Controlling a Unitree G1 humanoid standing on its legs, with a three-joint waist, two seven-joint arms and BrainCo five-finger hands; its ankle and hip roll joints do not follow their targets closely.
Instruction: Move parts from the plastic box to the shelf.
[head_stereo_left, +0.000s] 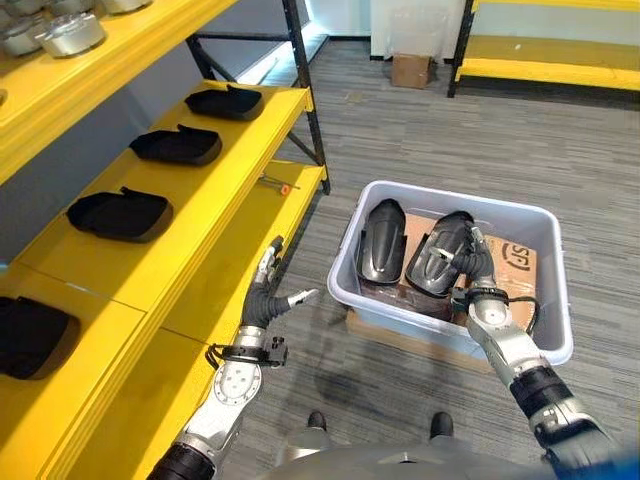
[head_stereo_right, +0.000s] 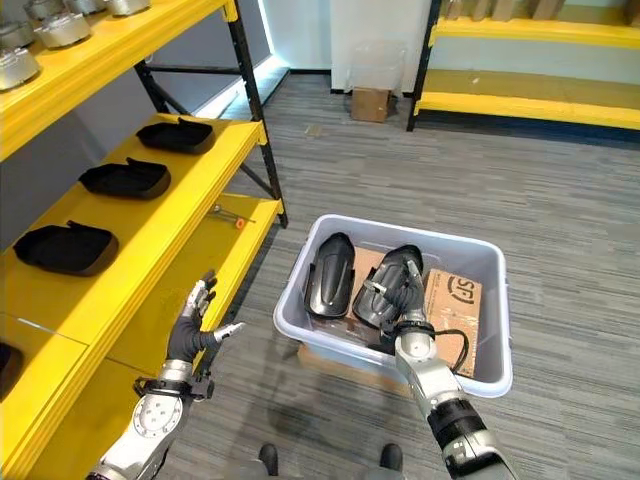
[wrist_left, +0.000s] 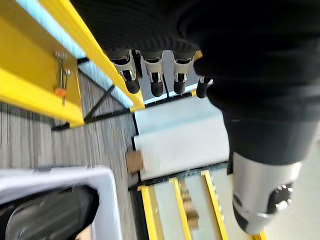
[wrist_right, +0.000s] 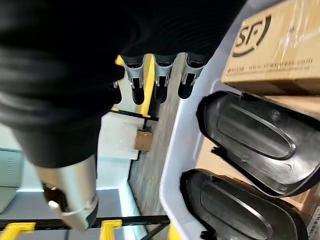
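Right robot hand, fingers straight, over black parts in the plastic box; left robot hand spread beside the yellow shelf.

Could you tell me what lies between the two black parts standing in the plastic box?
Nothing: in the left eye view a narrow gap separates the left black part from the right black part, showing only the brown cardboard behind, inside the plastic box.
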